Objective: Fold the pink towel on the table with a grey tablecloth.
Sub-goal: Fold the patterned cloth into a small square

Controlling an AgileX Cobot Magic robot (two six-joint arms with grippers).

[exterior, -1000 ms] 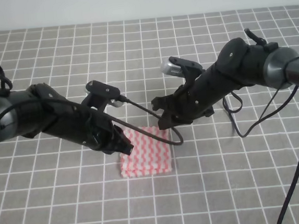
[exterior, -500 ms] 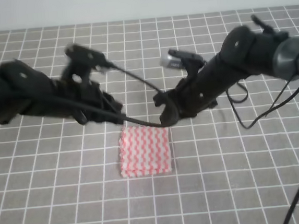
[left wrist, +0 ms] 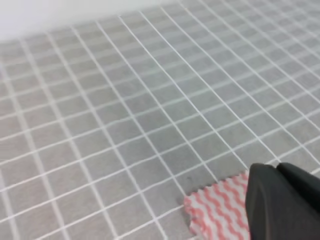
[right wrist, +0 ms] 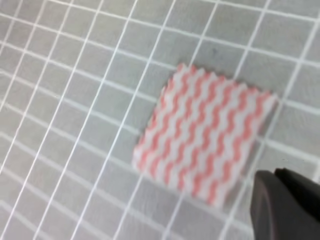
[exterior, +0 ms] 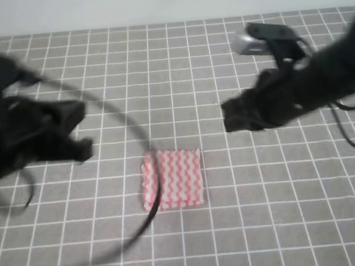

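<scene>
I see the table with a grey tablecloth point(exterior: 248, 226) running back to a pale wall. The pink towel point(exterior: 173, 179) lies folded at centre, zigzag edges plain in the right wrist view. Left gripper point(exterior: 72, 133) and right gripper point(exterior: 241, 112) flank it, blurred; I cannot tell their jaws' spread.

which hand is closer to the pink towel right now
Roughly equal; the right hand looks marginally nearer. The left hand is left of the pink towel, the right hand up and right; neither touches it.
</scene>
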